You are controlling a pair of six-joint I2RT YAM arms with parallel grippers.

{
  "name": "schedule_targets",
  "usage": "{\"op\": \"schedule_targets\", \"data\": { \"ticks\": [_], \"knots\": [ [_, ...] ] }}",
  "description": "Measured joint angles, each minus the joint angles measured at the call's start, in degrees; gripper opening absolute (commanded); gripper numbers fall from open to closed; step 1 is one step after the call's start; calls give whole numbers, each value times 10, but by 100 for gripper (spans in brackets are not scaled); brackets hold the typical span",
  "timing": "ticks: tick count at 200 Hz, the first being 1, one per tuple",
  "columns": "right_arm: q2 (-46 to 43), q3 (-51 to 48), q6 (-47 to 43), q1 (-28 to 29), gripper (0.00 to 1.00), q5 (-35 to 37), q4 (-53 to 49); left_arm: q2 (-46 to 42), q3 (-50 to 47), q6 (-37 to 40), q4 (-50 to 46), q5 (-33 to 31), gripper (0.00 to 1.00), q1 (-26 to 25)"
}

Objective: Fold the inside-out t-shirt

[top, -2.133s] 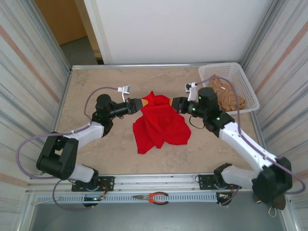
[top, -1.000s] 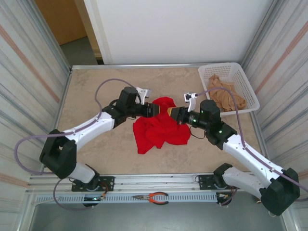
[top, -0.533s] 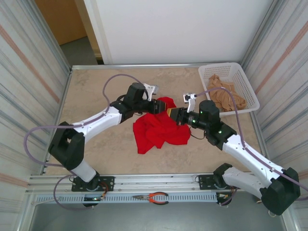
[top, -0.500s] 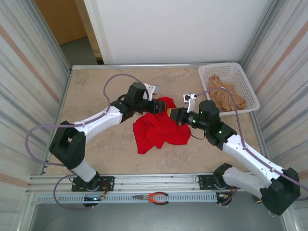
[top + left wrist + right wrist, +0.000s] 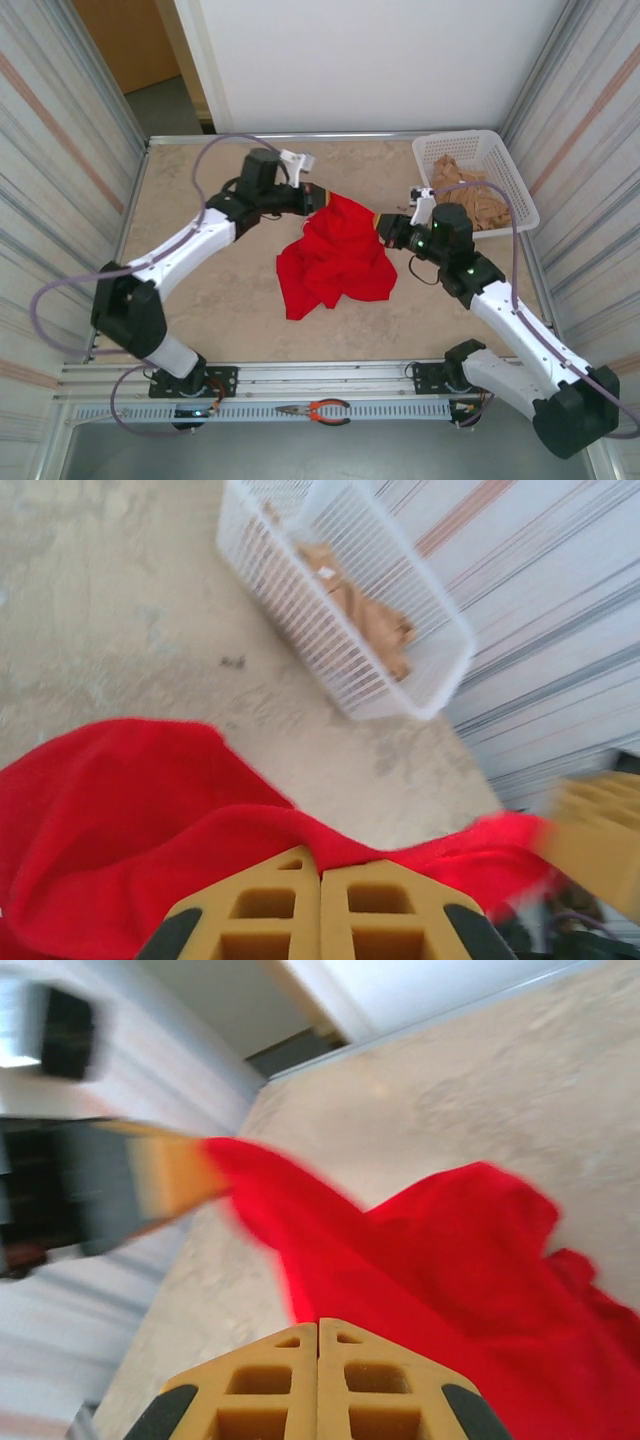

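The inside-out t-shirt (image 5: 335,255), bright red, lies in a crumpled heap about mid-bench (image 5: 200,290), a little right of centre. Its far edge is drawn up off the surface and strung between the two grippers; the rest slumps toward the near edge in loose folds. No lettering can be made out from above.

White slatted basket (image 5: 523,187) sits in the far right corner of the bench, well apart from the shirt. Tan garment (image 5: 482,205) is bunched inside it.

Left gripper (image 5: 320,197) reaches in from the left at the shirt's far-left end, fingers pressed together and pinching the red cloth. The left wrist view shows the yellow pads meeting flush, with cloth at their tips.

Right gripper (image 5: 381,226) comes in from the right side at the shirt's far-right end, fingers likewise pressed together on the cloth edge.

Red-handled pliers (image 5: 318,410) lie on the metal rail along the near edge, between the arm bases.
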Motion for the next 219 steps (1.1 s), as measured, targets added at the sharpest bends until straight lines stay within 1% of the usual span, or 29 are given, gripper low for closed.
{"op": "schedule_targets", "data": {
  "ticks": [14, 30, 40, 59, 81, 99, 112, 116, 122, 135, 140, 146, 162, 183, 203, 219],
  "knots": [
    [23, 8, 0, -19, 0, -1, -2, -42, 0, -23, 11, 45, 0, 14],
    [47, 23, 0, -23, 0, -13, 3, -73, 0, -43, 29, 90, 0, 19],
    [50, 28, 0, -22, 0, -19, 7, -80, 0, -52, 36, 107, 0, 19],
    [62, 52, 0, -21, 0, -28, 6, -84, -22, -100, 90, 149, 0, 24],
    [67, 61, 0, -21, 0, -34, 7, -83, -31, -130, 112, 166, 0, 32],
    [67, 64, 1, -18, 0, -49, 6, -83, -31, -139, 115, 161, 0, 40],
    [68, 77, 2, -14, 0, -59, 2, -82, -31, -146, 114, 147, 0, 55],
    [69, 85, 2, -12, 0, -61, 2, -82, -31, -147, 113, 142, 5, 62],
    [71, 98, 2, -10, 0, -65, -1, -81, -31, -148, 112, 135, 20, 73],
    [83, 141, 4, -7, 0, -71, -8, -77, -31, -152, 107, 120, 43, 100],
    [89, 160, 4, -7, 0, -73, -10, -76, -33, -153, 106, 115, 49, 110],
    [96, 182, 4, -6, 0, -72, -10, -76, -37, -153, 104, 108, 54, 119],
    [113, 235, 4, -9, 0, -72, -11, -82, -71, -153, 100, 83, 58, 137],
    [135, 285, 4, -13, 0, -74, -12, -107, -146, -144, 80, 54, 61, 130],
    [151, 311, 4, -19, 0, -75, -18, -136, -221, -133, 40, 17, 62, 104],
    [158, 318, 4, -21, 0, -77, -26, -151, -265, -123, 11, -27, 63, 65]
  ]
}}
